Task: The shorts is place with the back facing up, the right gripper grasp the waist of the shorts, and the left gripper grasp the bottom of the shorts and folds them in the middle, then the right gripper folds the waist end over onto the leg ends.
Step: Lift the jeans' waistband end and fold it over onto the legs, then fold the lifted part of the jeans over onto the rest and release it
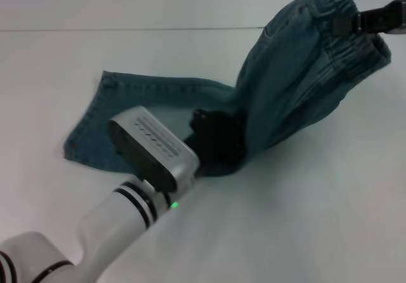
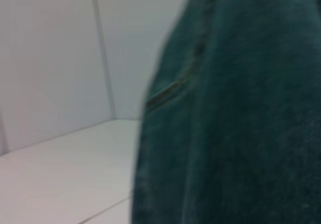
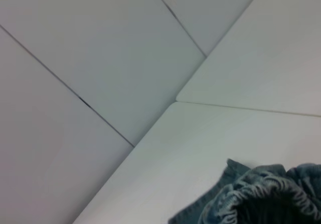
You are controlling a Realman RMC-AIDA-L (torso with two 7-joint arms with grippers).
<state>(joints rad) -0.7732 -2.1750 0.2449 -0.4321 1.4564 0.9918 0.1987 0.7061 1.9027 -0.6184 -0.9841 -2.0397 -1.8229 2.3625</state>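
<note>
The blue-green denim shorts (image 1: pixel 285 86) are half raised off the white table. One part (image 1: pixel 146 105) lies flat toward the left, its hem at the far left edge. At the upper right my right gripper (image 1: pixel 350 23) is shut on the ruffled waist end, holding it up in the air. Lower down, my left gripper (image 1: pixel 219 143) pinches the shorts' lower edge near the table, with its fingertips buried in cloth. The left wrist view is half filled by close denim (image 2: pixel 241 123) with a stitched seam. The gathered waistband (image 3: pixel 266 194) shows in the right wrist view.
The white table (image 1: pixel 304 219) spreads around the shorts, with a pale wall (image 1: pixel 127 4) behind its far edge. My left arm's white forearm and grey wrist housing (image 1: pixel 152 146) reach in from the lower left, covering part of the flat denim.
</note>
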